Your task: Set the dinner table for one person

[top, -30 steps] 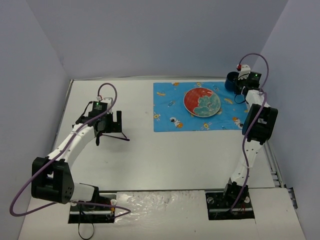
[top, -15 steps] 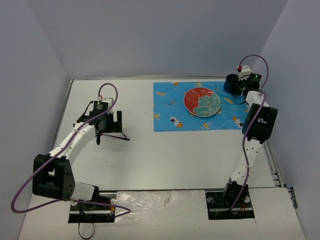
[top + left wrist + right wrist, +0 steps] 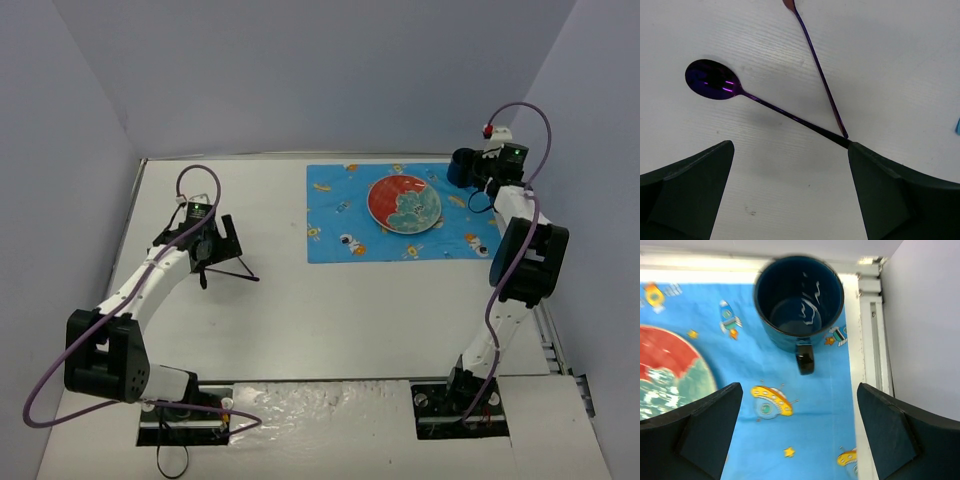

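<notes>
Withdrawal by right gripper [image 3: 798, 386] from mug [image 3: 799, 300]: jaws spread wide, nothing between them, backed off toward 6 o'clock of the handle. Leaves mug upright and standing free on blue mat [image 3: 805, 440], at the mat's 2 o'clock corner and at 2 o'clock of plate [image 3: 404, 203]. Counts, by judgement, as cup placed; cutlery not yet set.

Against a second ago: hung right beside the mug then, leaving most of it visible from above; now lifted clear, wrist swung toward 3 o'clock.

Over at 9 o'clock of the mat, on bare dinner table [image 3: 350, 320], left gripper [image 3: 790, 145] turned slightly. Jaws wide, holding nothing, above spoon [image 3: 715, 80] and second purple utensil [image 3: 817, 65] lying in a V. Handle ends meeting just beside one finger; contact there impossible to tell. Both pieces lying as before.
</notes>
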